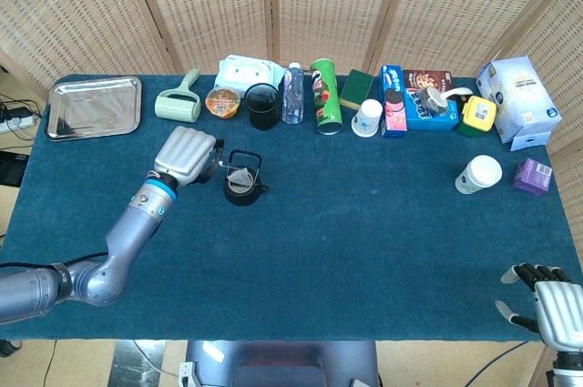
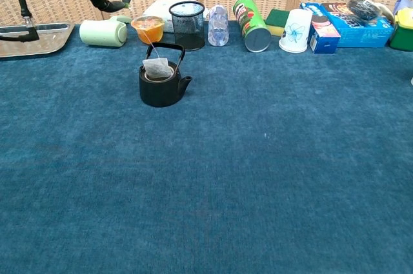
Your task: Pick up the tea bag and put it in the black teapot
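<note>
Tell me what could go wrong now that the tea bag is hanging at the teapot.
1. The white paper tea bag sits at the mouth of the small black teapot, seemingly not fully inside; it might drape over the rim.
2. Its string runs up toward the left robot hand; pulling away without letting go could lift the bag out.
3. That hand hovers close beside the teapot's handle and could knock it.

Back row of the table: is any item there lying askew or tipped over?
Yes. The green chips can leans over with its metal base facing the camera, while the black mesh cup stands upright and the water bottle beside it lies on its side.
</note>
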Controlling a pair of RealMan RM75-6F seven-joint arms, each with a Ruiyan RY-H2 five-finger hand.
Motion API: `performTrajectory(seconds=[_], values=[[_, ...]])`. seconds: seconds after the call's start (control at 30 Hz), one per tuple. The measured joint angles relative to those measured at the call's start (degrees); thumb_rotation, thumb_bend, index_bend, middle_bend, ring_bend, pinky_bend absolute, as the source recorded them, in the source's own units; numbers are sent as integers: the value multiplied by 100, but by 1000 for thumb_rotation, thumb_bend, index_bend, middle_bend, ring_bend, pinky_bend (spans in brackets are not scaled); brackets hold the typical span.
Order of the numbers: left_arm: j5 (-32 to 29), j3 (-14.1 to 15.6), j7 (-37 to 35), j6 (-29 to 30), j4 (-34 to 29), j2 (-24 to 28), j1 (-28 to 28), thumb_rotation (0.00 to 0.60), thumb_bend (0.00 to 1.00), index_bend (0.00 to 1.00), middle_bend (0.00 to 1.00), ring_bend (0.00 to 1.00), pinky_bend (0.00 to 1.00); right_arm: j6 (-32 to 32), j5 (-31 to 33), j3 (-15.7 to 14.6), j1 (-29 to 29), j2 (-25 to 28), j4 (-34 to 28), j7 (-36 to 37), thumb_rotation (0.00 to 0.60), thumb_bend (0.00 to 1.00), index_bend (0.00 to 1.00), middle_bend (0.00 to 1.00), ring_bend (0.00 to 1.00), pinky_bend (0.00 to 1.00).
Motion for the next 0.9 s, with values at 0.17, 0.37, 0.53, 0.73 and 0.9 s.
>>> performTrajectory(seconds=[0.17,0.37,0.53,0.73,0.9], values=[[6,28,5,-21,51,-65,-4,600,502,600,1000,975,872,36,22,2,-29,9,6,17,600,210,492,491,462,358],[121,61,-41,38,18,-63,63,600,500,600,1000,975,872,84,34,20,-46,10,15,33,600,210,492,491,462,357],[269,138,-113,133,-52,-32,201,600,500,600,1000,975,872,74,47,20,-50,9,17,37,600,211,492,491,462,358],[392,303,-173,168,-47,-64,375,600,487,600,1000,975,872,62,48,22,-43,11,23,41,600,211,492,491,462,358],[434,400,-181,154,-5,-71,480,600,311,510,1000,974,863,60,66,29,-45,20,16,29,600,210,492,491,462,357]])
